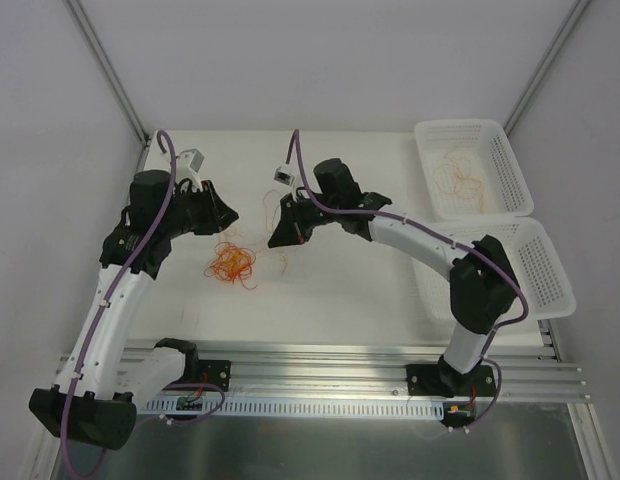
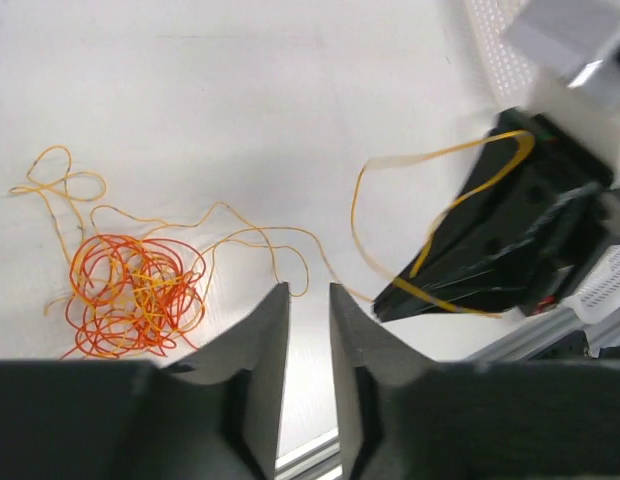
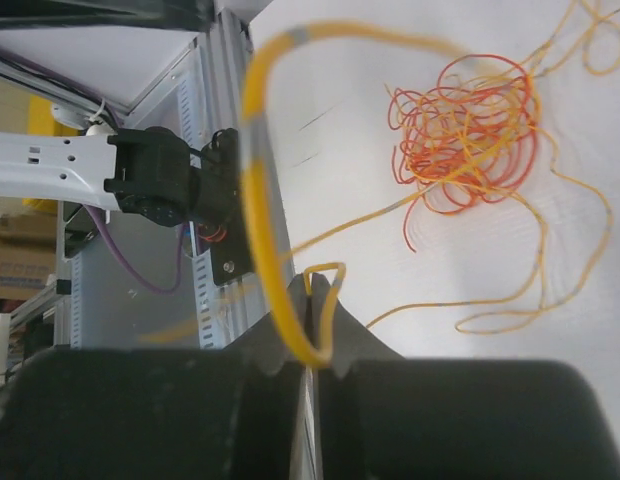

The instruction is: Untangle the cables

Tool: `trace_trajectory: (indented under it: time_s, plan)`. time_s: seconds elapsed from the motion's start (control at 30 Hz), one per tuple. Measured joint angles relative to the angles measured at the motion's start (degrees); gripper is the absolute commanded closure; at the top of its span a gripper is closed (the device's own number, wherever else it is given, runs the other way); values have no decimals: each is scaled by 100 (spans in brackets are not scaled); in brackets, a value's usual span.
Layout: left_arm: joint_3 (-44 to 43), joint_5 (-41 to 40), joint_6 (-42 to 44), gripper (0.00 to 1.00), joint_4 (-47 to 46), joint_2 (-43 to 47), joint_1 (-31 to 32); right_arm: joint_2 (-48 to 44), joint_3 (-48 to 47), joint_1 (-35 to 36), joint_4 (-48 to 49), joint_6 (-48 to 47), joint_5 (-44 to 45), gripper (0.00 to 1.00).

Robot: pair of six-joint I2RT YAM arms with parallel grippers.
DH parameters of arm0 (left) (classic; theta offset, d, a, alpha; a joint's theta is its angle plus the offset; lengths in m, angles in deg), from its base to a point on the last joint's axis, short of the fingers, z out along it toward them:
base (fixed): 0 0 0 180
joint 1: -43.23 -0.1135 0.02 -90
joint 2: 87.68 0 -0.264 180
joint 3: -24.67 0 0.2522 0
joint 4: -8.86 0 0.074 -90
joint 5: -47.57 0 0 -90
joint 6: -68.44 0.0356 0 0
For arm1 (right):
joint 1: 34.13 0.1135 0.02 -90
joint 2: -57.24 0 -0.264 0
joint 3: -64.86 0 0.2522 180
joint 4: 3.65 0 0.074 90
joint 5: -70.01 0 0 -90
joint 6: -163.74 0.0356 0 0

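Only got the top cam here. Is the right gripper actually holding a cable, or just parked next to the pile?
Observer: Holding. On the right wrist view the right gripper is shut on a yellow cable, which loops up out of the fingers.
Operator: Left one?
Observer: The left gripper is open with nothing between its fingers, beside the tangle.
Operator: Is the held cable free of the tangle?
Observer: Doesn't look like it. On the left wrist view the yellow cable appears to run from the right gripper across the table back into the tangle. I can't trace it inside the knot.
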Motion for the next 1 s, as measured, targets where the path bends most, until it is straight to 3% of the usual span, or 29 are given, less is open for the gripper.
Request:
trace_trajectory:
  time_s: [0.2, 0.3, 0.43, 0.7, 1.0]
  plan:
    - [240, -186, 175, 50, -85, 7, 0, -850, -168, -291, -933, -435, 684, 99]
    - [501, -184, 271, 29, -247, 13, 0, -1178, -527, -356, -1443, -662, 1156, 100]
    - [925, -197, 326, 19, -404, 22, 0, -1526, -935, -372, -1978, -903, 1661, 99]
    - [1690, -240, 323, 15, -586, -144, 0, -2127, -1443, -605, -2586, -1088, 2413, 99]
    - [2114, -446, 299, 16, -898, -518, 0, -2490, -1910, -1453, -3029, -1091, 2889, 99]
